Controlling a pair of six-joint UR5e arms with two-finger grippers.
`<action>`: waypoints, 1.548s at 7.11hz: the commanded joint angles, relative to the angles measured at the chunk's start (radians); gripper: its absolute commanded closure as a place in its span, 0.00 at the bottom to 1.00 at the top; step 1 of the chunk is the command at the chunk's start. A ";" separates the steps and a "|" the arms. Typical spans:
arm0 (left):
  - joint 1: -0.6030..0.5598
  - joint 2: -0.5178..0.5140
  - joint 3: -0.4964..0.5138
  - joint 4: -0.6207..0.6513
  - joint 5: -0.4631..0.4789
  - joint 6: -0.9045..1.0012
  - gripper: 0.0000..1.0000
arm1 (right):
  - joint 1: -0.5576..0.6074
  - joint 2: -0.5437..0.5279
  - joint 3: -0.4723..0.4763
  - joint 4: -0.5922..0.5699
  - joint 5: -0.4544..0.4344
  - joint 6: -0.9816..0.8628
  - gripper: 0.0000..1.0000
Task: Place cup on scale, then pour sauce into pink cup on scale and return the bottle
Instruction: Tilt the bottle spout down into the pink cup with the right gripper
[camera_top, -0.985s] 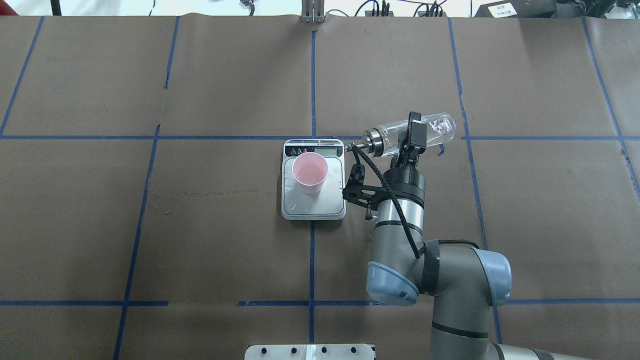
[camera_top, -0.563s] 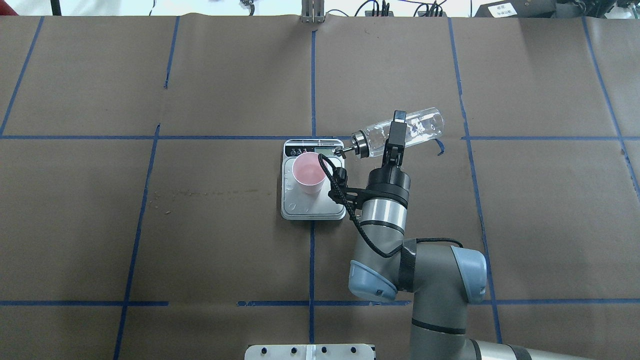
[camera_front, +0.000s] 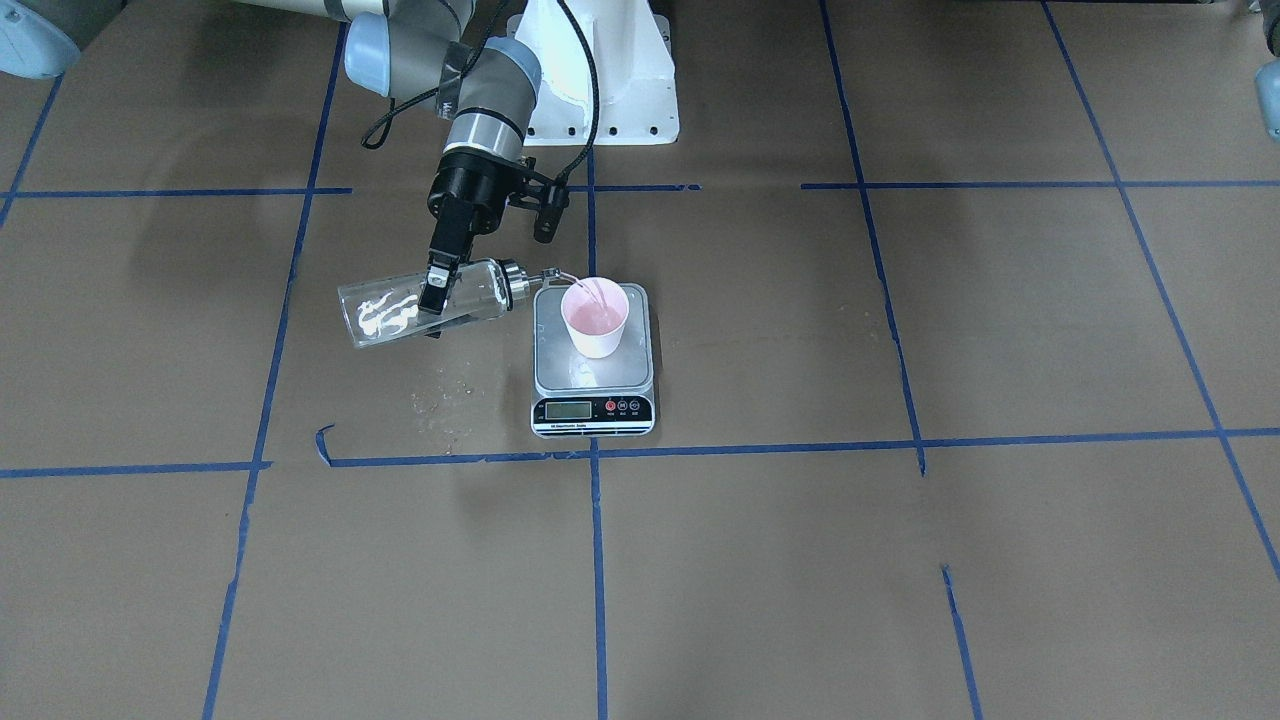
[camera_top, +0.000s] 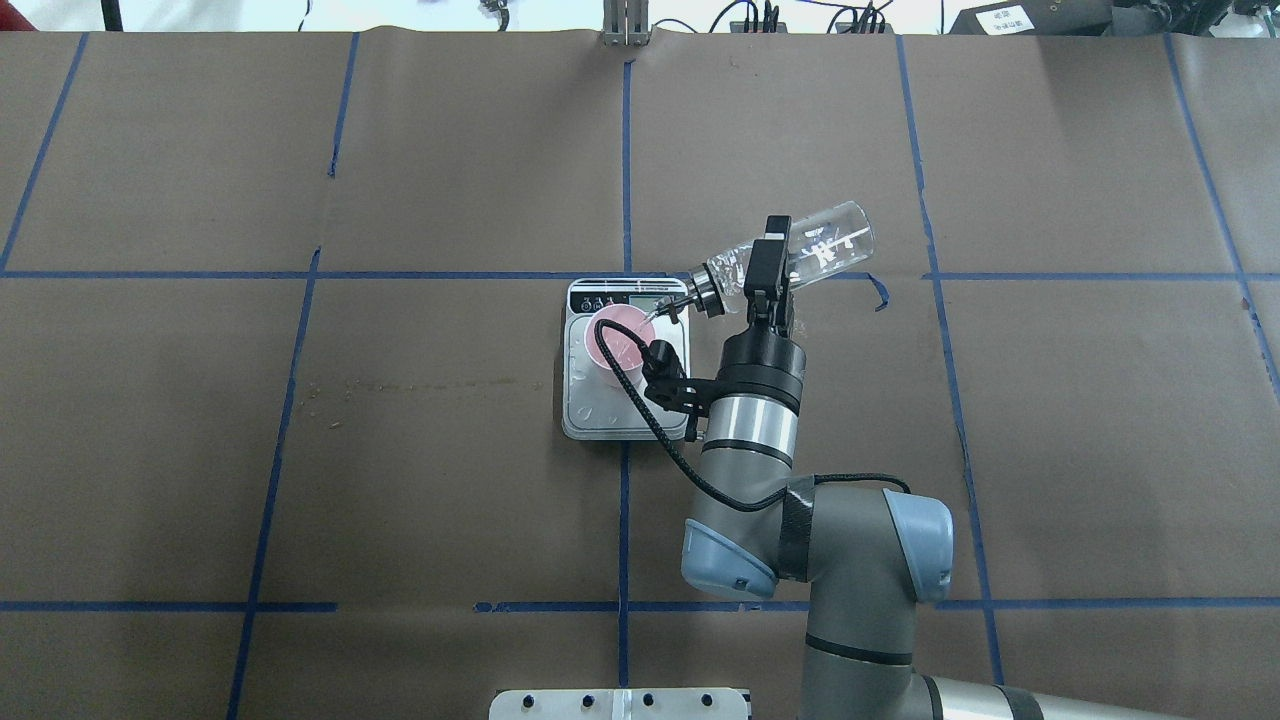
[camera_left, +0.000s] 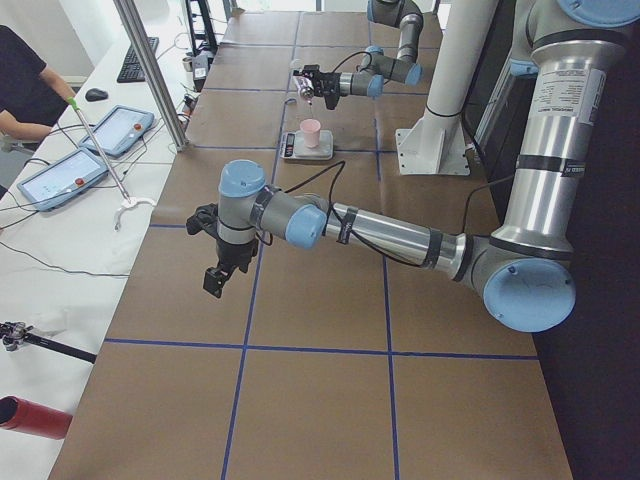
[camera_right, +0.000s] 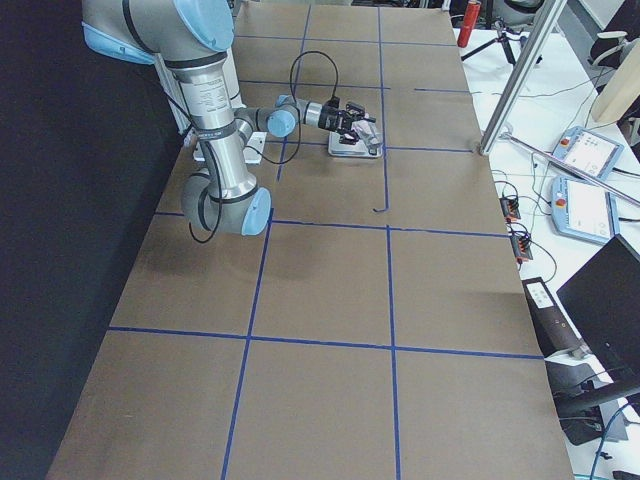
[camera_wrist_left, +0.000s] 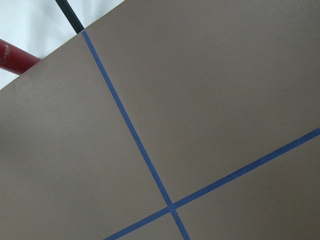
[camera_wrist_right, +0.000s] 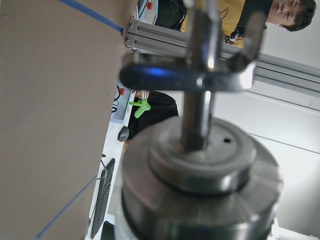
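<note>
The pale pink cup (camera_top: 612, 352) stands upright on the scale (camera_top: 600, 418), near the middle of its plate; both also show in the front view, cup (camera_front: 594, 320) and scale (camera_front: 556, 365). My right gripper (camera_top: 768, 262) is shut on the clear bottle (camera_top: 828, 240), which is tilted with its base higher than its metal spout (camera_top: 668, 308). The spout tip is over the cup's rim. In the front view a thin clear stream of sauce (camera_front: 588, 291) runs from the spout into the cup. My left gripper (camera_left: 213, 283) hangs over the table far from the scale; it is open.
The robot's white base plate (camera_front: 600, 70) lies behind the scale. Pale wet specks (camera_front: 440, 400) mark the brown paper beside the scale. Tablets (camera_left: 75, 170) and a person (camera_left: 25, 85) are at the operators' side. A metal post (camera_left: 150, 70) stands at the table edge.
My right arm has moved left with the bottle and tipped it further. The spout went from beside the scale's right edge to over the cup.
</note>
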 joint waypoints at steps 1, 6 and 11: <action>-0.002 -0.001 0.028 -0.031 0.001 0.002 0.00 | 0.000 0.004 -0.010 0.000 -0.034 -0.096 1.00; -0.006 -0.006 0.066 -0.085 -0.001 0.001 0.00 | 0.002 0.011 -0.009 0.133 0.036 -0.107 1.00; -0.012 -0.007 0.066 -0.085 -0.001 0.001 0.00 | 0.005 0.008 -0.028 0.262 0.152 0.182 1.00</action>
